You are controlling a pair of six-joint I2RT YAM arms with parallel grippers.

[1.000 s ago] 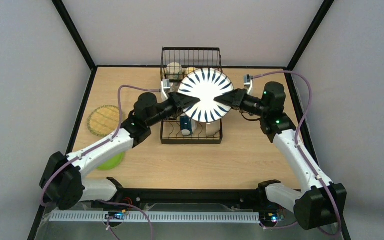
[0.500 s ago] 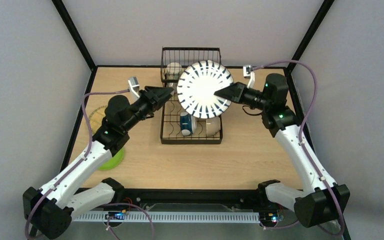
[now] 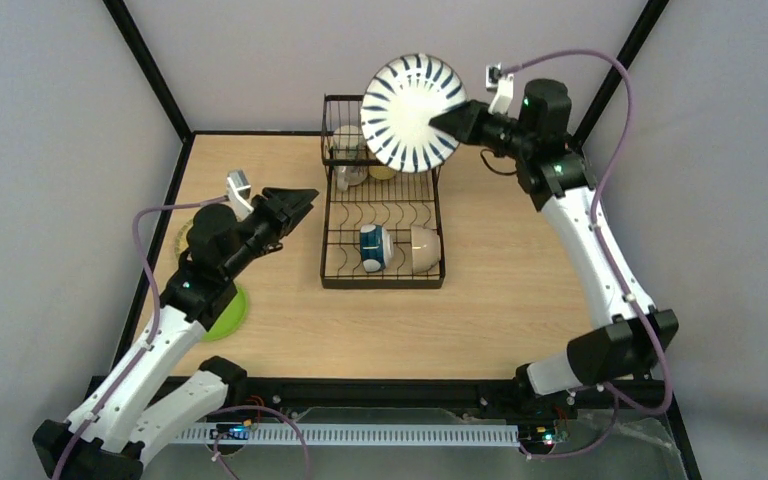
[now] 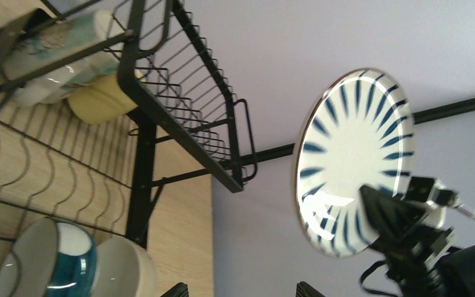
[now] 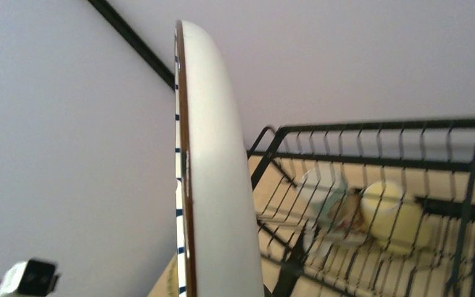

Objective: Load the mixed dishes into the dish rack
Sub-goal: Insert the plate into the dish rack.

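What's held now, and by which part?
Right end effector grips the white plate with dark radial stripes by its rim; left end effector holds nothing.

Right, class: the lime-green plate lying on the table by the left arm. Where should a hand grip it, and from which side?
Probably its rim, one finger over and one under, coming low from the dish rack side. The lime-green plate lies flat, so only its thin edge offers a pinch.

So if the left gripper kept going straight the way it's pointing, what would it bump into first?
Probably the black wire dish rack. The open left gripper points at its left side, near the raised basket. Height is hard to judge, so it might pass over the wires.
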